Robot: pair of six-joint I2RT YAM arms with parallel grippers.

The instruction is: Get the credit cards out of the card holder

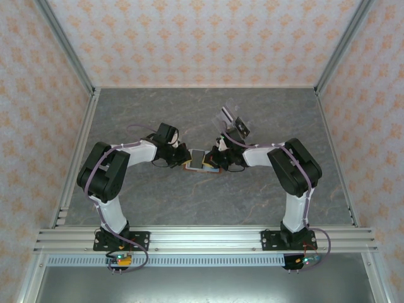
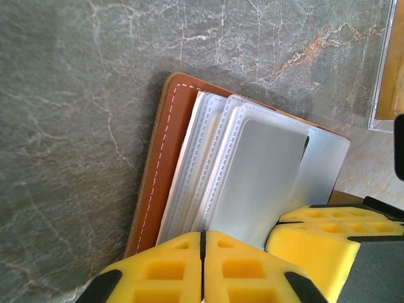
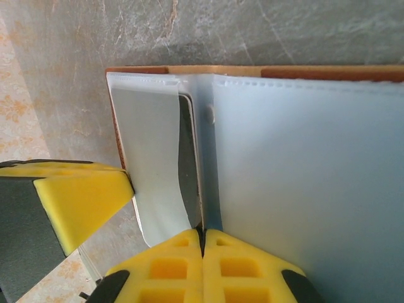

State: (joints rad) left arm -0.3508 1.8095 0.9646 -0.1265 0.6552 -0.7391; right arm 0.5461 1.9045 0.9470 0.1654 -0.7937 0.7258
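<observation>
Near the middle of the table [image 1: 265,202], the card holder [image 2: 173,126] lies open. Both my left gripper [image 2: 271,243] and right gripper [image 3: 167,211] are all but closed, yellow fingers touching its clear sleeves [image 3: 303,177].

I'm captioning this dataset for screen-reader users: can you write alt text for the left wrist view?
An open brown card holder lies on a grey marbled table, its frosted plastic sleeves fanned out. The left gripper's yellow fingers sit at the holder's near edge.
</observation>
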